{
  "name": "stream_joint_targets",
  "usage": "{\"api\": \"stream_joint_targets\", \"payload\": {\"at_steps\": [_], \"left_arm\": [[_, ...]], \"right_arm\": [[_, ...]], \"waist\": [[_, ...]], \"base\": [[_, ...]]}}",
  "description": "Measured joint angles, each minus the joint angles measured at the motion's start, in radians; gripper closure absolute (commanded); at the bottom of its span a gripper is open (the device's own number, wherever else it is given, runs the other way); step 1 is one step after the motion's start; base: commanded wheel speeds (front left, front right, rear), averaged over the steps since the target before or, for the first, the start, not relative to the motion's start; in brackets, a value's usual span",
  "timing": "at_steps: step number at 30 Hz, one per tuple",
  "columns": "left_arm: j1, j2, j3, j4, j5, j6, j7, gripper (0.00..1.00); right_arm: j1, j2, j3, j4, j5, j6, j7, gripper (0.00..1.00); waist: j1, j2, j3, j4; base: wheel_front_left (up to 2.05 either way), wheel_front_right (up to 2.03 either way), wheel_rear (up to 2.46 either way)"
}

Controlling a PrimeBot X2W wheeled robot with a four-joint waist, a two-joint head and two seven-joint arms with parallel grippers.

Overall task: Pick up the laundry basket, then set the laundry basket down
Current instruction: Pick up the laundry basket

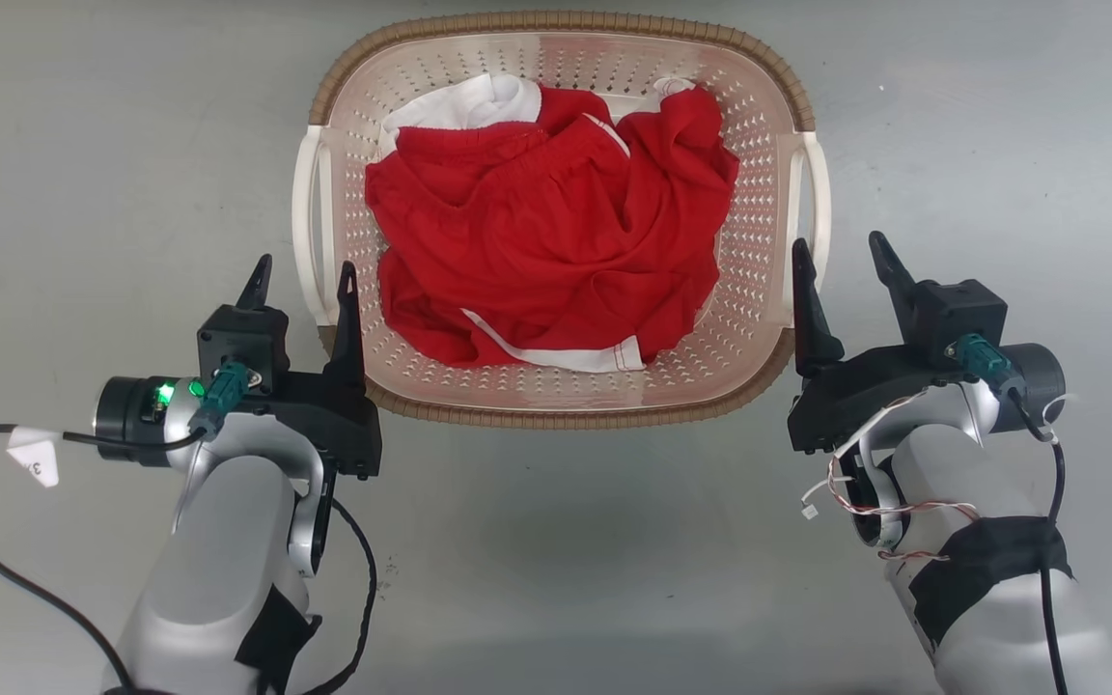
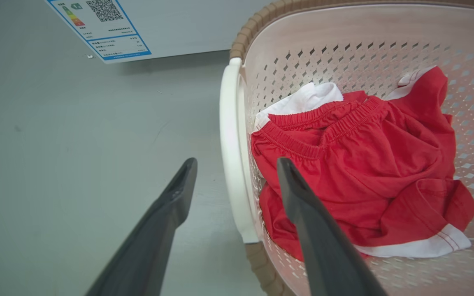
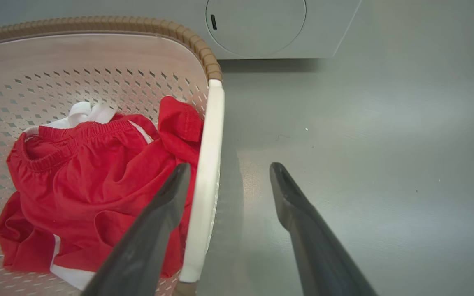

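The laundry basket [image 1: 566, 19] stands on the grey floor, pale pink with perforated walls, a brown woven rim and white side handles. Red and white clothes [image 1: 556, 241] lie in it. My left gripper [image 1: 304, 275] is open by the near end of the left handle [image 1: 310, 222]. In the left wrist view, my left gripper [image 2: 237, 164] has one finger over the floor and one over the clothes [image 2: 364, 164], with the handle [image 2: 231, 144] between. My right gripper [image 1: 838, 249] is open astride the right handle [image 1: 815, 212]. The right wrist view shows that gripper [image 3: 229, 166] around the handle [image 3: 210, 135].
A grey washer front stands beyond the basket, with an energy label [image 2: 101, 26] on it and a round door [image 3: 255, 24]. Grey floor [image 1: 83, 145] spreads on both sides of the basket. Loose cables hang from both forearms.
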Motion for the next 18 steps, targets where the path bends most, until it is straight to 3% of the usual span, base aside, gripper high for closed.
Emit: {"api": "stream_joint_targets", "payload": {"at_steps": [18], "left_arm": [[-0.132,-0.015,-0.022,0.153,-0.027,-0.03,0.037,0.0]], "right_arm": [[-0.115,-0.002,0.103,0.133,0.079,-0.001,0.0,0.0]], "waist": [[0.0,-0.0001,0.051,0.02]], "base": [[0.0,0.0,0.0]]}}
